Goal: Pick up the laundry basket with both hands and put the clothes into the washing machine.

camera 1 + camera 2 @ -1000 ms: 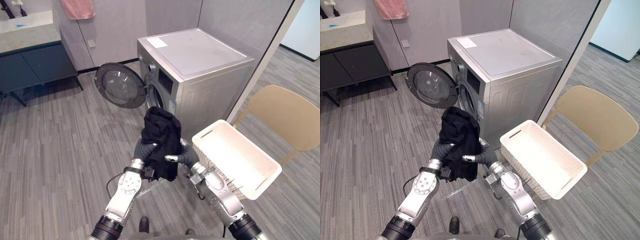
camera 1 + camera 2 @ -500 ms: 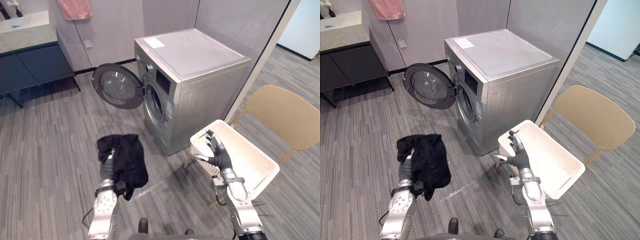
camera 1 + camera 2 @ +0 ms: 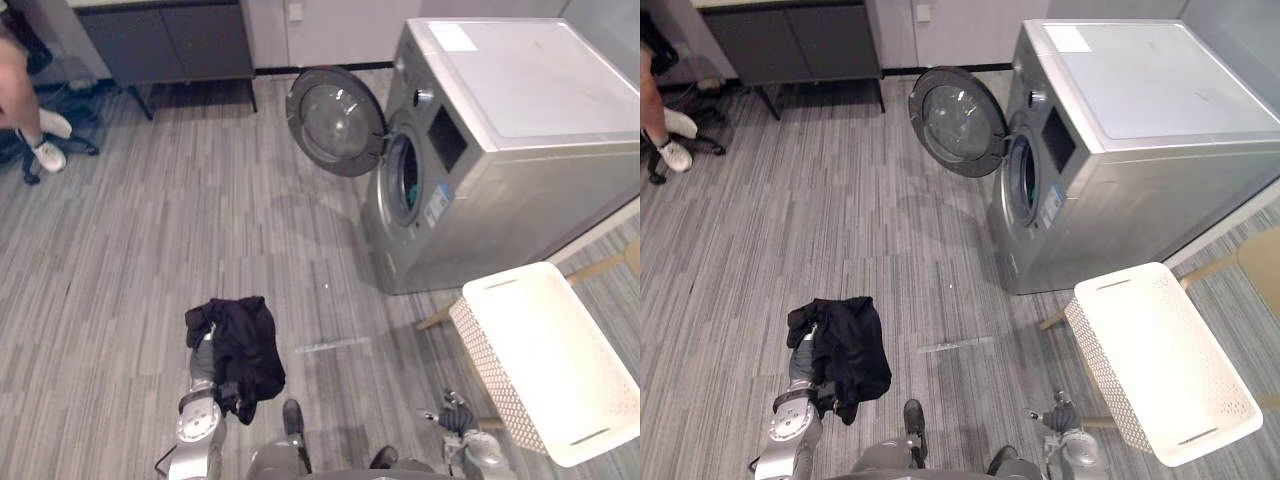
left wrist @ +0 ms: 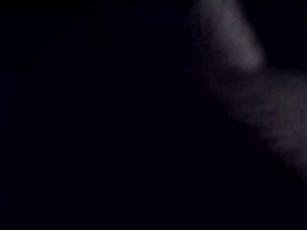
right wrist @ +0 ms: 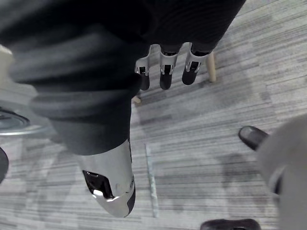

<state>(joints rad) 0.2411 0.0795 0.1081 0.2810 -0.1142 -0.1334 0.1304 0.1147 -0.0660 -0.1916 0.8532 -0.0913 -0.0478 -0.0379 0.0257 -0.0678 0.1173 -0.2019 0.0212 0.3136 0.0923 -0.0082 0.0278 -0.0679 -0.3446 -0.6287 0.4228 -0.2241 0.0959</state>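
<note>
Lower left, the left hand (image 3: pixel 204 352) is carrying a black garment (image 3: pixel 248 345) draped over it; I cannot tell its grip. Bottom right, the right hand (image 5: pixel 165 69) is hanging relaxed and empty near the white laundry basket (image 3: pixel 505 280).

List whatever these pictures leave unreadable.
- Left hand grip: the black garment drapes over it in the eye views and covers the left wrist camera.
- Washing machine drum contents: dark opening beside the open door, too small to read.
- Person: cut off by the left eye view's upper-left edge.

laundry room: washing machine (image 3: pixel 500 150)
</note>
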